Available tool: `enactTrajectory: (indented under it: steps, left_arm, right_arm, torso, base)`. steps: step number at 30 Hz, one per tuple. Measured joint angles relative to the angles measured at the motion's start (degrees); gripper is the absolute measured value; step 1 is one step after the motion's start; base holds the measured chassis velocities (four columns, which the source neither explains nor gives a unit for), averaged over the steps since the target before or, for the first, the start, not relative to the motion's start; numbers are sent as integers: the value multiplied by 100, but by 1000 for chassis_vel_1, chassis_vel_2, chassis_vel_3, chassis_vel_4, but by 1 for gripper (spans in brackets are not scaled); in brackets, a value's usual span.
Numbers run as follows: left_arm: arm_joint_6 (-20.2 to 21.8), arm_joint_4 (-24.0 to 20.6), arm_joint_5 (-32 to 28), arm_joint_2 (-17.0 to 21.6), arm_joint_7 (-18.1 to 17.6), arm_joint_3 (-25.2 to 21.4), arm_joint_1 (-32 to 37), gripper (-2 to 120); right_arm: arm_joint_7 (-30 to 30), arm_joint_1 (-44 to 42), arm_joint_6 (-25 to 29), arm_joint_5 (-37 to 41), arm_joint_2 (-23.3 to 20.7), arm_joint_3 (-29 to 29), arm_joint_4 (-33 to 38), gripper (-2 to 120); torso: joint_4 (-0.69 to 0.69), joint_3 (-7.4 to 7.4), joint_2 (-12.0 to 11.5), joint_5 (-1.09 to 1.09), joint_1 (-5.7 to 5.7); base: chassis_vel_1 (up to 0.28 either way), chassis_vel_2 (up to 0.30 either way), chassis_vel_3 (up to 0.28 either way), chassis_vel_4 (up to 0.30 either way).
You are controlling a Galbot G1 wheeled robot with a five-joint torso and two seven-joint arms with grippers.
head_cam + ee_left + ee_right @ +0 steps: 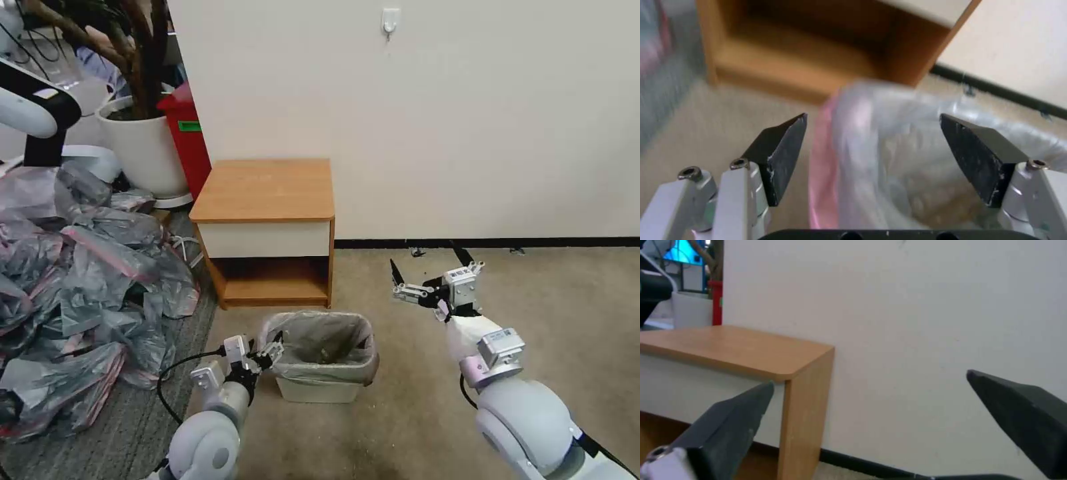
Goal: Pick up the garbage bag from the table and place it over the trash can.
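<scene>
Nearest, the left gripper [273, 349] hangs with jaws spread and empty beside the crinkly translucent grey garbage bag [325, 345], which already lines the cream plastic trash can [319, 389], so the task looks nearly done; farther off, the right gripper [427, 272] gapes empty near the bare orange-brown wooden desk [267, 189].

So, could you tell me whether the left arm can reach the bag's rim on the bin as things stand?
Probably yes: the left claw is open right at the garbage bag rim on the trash can, nothing between.
</scene>
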Motion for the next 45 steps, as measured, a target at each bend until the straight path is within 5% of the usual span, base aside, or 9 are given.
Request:
enactTrajectory:
  steps: [4,10,13,18,30,45]
  left_arm:
    - [-550,-197,1132,102,585,-599,389,79]
    - [-981,-470,1848,22,958,-1330,738,92]
    - [-1344,-743,2252,-230,1198,-1905,1153,99]
    - [-1798,-828,2668,-715,1328,-2224,1535,100]
    - [-2182,-494,3416,-1516,1528,-2219,1599,100]
    - [-2350,95,3503,-1689,1528,-2037,1472,100]
  right_arm:
    - [-204,-319,162,200,143,402,99,100]
    - [-509,-634,300,322,467,765,212,100]
    - [-816,-929,379,352,975,1041,335,100]
    - [-1384,-1236,487,272,1624,1315,426,100]
    - [-2290,-1563,268,-522,2104,1531,47,100]
    - [-2213,-1547,337,-764,2309,1461,-385,100]
  torso:
    - [0,0,0,0,0]
    - [0,0,0,0,0]
    - [0,0,0,1,0]
    - [1,0,0,0,0]
    - [0,0,0,0,0]
    - [0,0,0,1,0]
  base:
    - [0,0,0,0]
    - [0,0,0,0]
    - [0,0,0,0]
    - [0,0,0,0]
    - [0,0,0,0]
    - [0,0,0,0]
